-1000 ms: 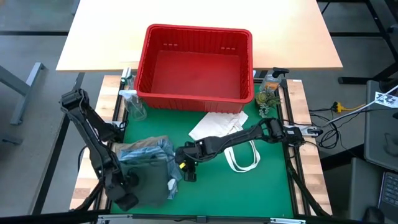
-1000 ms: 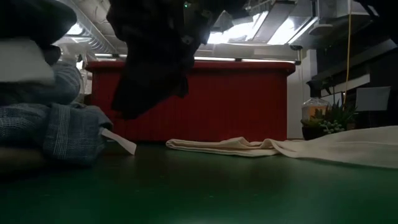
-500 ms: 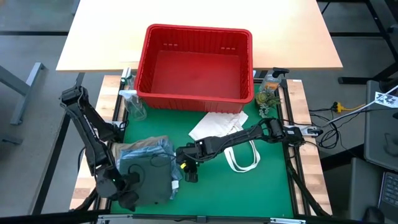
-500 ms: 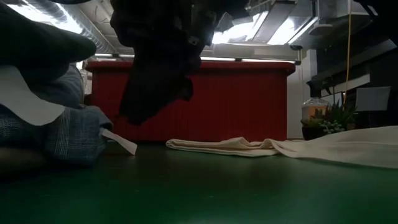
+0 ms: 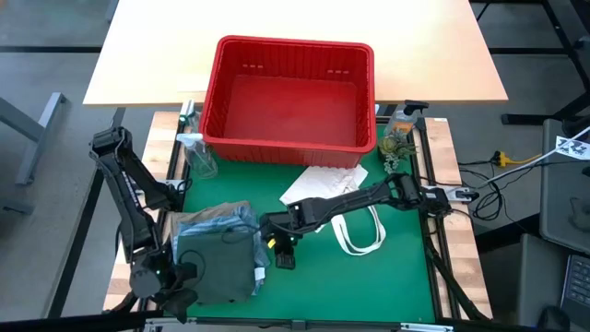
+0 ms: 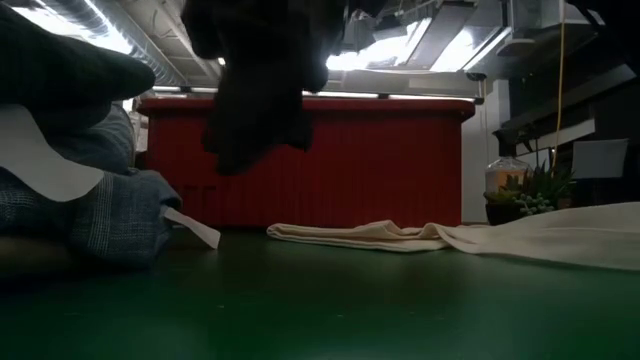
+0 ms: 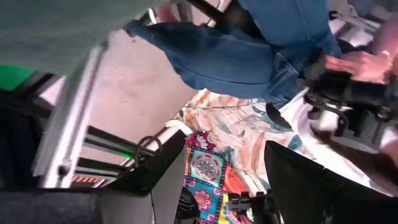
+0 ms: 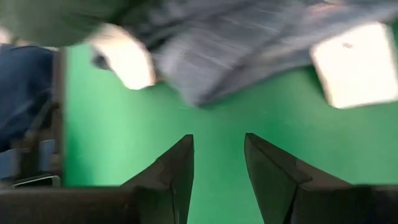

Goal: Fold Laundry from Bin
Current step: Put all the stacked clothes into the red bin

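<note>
At the far edge of the green bench mat (image 5: 369,277) I see the large red rectangular plastic bin (image 5: 289,100) with slotted upper walls, and from above its floor shows bare red with no cloth inside. All the laundry I can find lies outside it, on the near left part of the mat: a dark green garment (image 5: 219,269) spread flat on top, partly covering a blue-grey checked fabric piece (image 5: 214,221) with a white tag at its edge. In the low view that pile sits at the left, the checked fabric (image 6: 95,215) under the dark green cloth (image 6: 60,70), with the bin's red wall (image 6: 380,160) behind.

Just in front of the bin lies a flat white tote bag (image 5: 324,187) with loop handles (image 5: 361,235) trailing toward me.

My right gripper (image 5: 279,251) hangs over bare mat just right of the pile. Through its wrist camera its two dark fingers (image 8: 174,171) stand spread with nothing between them, green mat below and the checked fabric beyond.

My left gripper (image 5: 175,293) sits at the near left corner, beside the dark green garment's edge. Its fingers (image 7: 155,177) are spread and hold nothing; past them I see a person in blue jeans beyond the bench.

A clear spray bottle (image 5: 195,152) stands left of the bin and a small potted plant (image 5: 395,146) right of it.
</note>
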Controlling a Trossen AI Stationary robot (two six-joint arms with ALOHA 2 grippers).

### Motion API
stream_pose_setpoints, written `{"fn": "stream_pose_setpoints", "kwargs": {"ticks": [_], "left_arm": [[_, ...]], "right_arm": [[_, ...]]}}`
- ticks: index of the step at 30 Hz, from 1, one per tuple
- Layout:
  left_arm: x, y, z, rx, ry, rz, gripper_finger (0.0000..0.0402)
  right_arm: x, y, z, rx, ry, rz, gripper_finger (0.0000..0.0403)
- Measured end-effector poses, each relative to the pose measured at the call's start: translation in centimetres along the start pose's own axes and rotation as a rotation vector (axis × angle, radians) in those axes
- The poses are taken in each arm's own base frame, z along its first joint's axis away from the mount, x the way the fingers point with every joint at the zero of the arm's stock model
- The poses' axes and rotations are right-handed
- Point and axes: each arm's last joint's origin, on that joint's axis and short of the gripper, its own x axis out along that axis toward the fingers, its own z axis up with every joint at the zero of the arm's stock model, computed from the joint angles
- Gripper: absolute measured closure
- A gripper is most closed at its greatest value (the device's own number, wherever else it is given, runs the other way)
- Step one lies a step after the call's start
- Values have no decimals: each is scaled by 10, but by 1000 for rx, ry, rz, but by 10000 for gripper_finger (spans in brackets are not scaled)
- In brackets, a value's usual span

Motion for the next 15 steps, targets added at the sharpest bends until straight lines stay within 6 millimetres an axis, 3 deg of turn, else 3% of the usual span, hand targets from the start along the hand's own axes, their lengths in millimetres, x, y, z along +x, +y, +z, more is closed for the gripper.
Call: {"fn": "stream_pose_setpoints", "kwargs": {"ticks": [7, 12, 15], "left_arm": [[0, 14, 6, -138, -85, 139, 191], [-4, 22, 21, -142, -254, 207, 191], [-6, 25, 25, -168, -252, 280, 191]], "right_arm": [[0, -4, -2, 13, 19, -56, 260], [0, -3, -3, -8, 24, -56, 260], [0, -4, -4, -11, 32, -59, 260]]}}
